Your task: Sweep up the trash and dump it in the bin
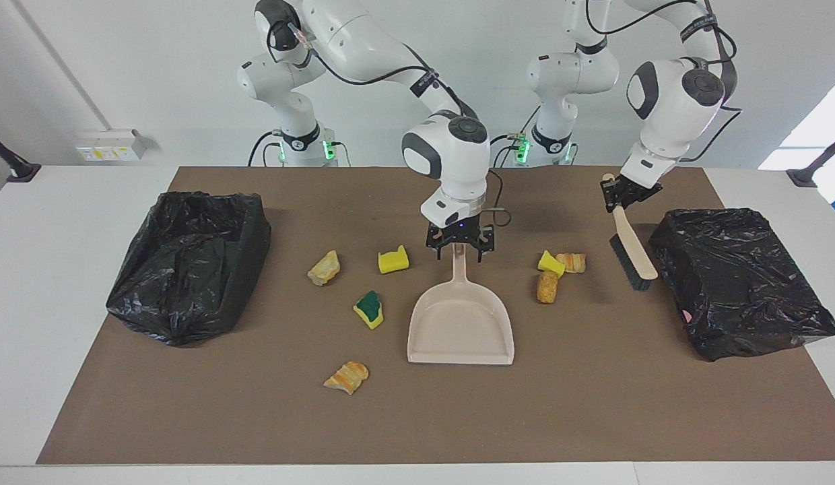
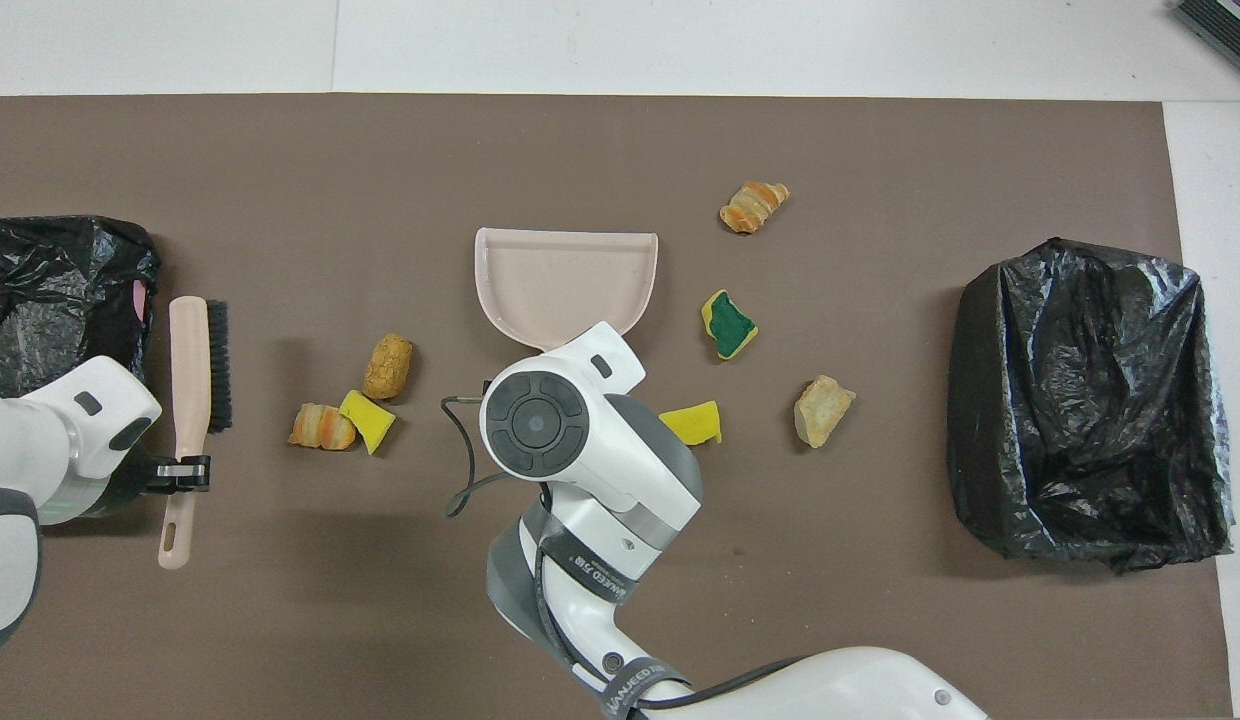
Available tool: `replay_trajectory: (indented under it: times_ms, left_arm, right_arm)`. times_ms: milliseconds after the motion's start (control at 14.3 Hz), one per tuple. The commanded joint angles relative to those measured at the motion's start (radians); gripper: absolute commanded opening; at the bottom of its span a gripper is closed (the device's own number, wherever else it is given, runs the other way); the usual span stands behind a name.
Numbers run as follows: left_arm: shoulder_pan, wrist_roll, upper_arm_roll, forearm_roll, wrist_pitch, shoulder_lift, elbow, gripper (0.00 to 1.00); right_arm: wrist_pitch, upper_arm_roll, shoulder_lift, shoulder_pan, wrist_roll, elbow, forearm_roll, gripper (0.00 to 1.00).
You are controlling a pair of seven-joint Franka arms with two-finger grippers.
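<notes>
**A:** Where does the trash lie from the brush?

**B:** The brush (image 1: 633, 259) hangs slanted, bristles down, beside the bin (image 1: 741, 283) at the left arm's end of the table. The left gripper (image 1: 616, 195) pinches its handle. Three scraps (image 1: 550, 263) lie between the brush and the dustpan (image 1: 461, 323). Four other scraps (image 1: 369, 308) lie toward the right arm's end.

**A:** And the long axis of the dustpan?

**B:** Its handle points to the robots' edge and its mouth to the farthest edge. So the three scraps face its side wall, not its mouth. I think it must turn first.

**A:** Which arm is nearer?

**B:** The right gripper (image 1: 460, 246) points down over the handle end, with fingers spread and not yet closed on it
</notes>
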Motion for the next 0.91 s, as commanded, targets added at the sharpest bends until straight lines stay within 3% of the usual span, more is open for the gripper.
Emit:
replay_trajectory:
  times_ms: [0, 140, 210, 350, 490, 560, 840]
  left_arm:
    - [0.024, 0.035, -0.013, 0.008, 0.008, 0.027, 0.010, 0.00]
    - [0.021, 0.032, -0.013, 0.008, 0.008, 0.031, 0.010, 0.00]
    - [0.021, 0.032, -0.013, 0.008, 0.005, 0.031, 0.010, 0.00]
    - [0.021, 0.033, -0.013, 0.008, 0.003, 0.030, 0.009, 0.00]
    - [0.021, 0.033, -0.013, 0.008, 0.002, 0.030, 0.009, 0.00]
    - [0.021, 0.033, -0.013, 0.008, 0.002, 0.030, 0.007, 0.00]
    - [0.012, 0.023, -0.013, 0.008, 0.008, 0.039, -0.011, 0.00]
  right_arm:
    - [-0.001, -0.002, 0.014, 0.016, 0.021, 0.016, -0.041, 0.82]
    - [-0.009, -0.004, 0.014, 0.016, 0.019, 0.016, -0.057, 0.79]
    - [-0.019, -0.002, 0.012, 0.017, 0.019, 0.016, -0.066, 0.71]
    - [-0.022, -0.002, 0.014, 0.014, 0.007, 0.013, -0.084, 0.43]
    - [-0.022, -0.002, 0.011, 0.012, -0.013, 0.014, -0.089, 0.06]
    - [-0.025, 0.000, 0.003, 0.003, -0.037, 0.014, -0.092, 0.00]
    - [-0.021, 0.000, -0.024, -0.014, -0.111, 0.022, -0.094, 0.00]
